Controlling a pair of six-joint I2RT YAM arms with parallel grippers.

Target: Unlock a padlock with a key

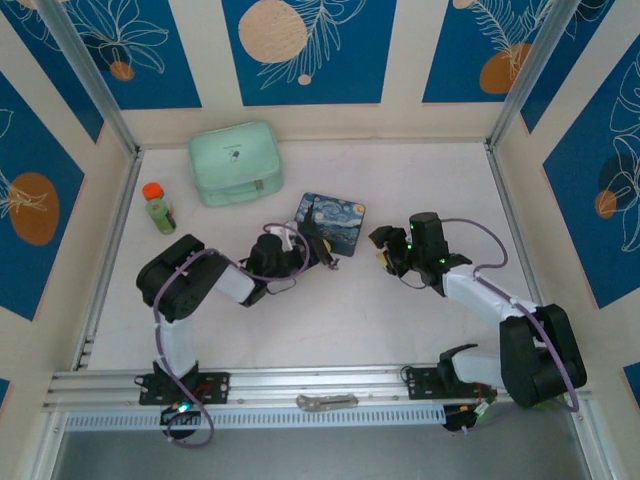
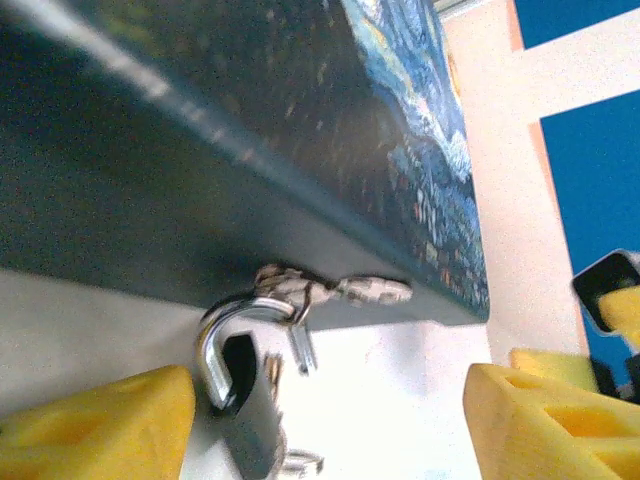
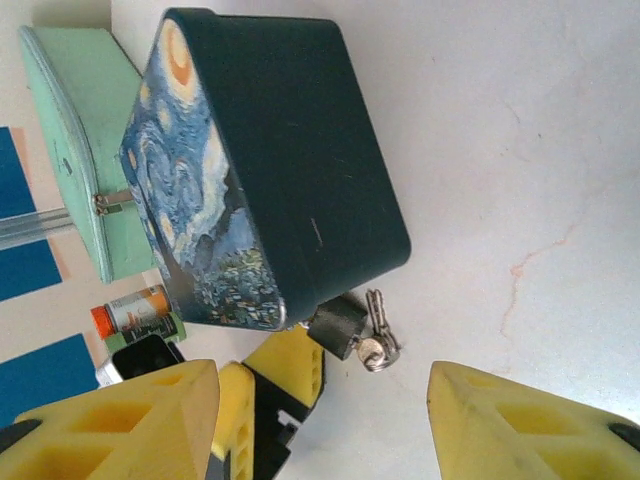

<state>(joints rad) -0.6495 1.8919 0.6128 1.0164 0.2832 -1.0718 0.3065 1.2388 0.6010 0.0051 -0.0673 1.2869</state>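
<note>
From above, your left gripper sits at the near edge of the tin. Your right gripper hangs just right of the tin, apart from it. A mint case lies beyond the tin to the left, and an orange-capped bottle stands further left again.

On the left wrist, your jaws are spread wide and hold nothing. The padlock lies on the table, tight beside the tin's dark side wall. It is between your yellow fingers, nearer the left one in frame. The silvery bits at the shackle are blurred; you can't tell the key there.

On the right wrist, your jaws gape wide and are empty too. The padlock sits at the tin's near corner. The key hangs on its ring just beside the padlock, on the side away from the tin.
</note>
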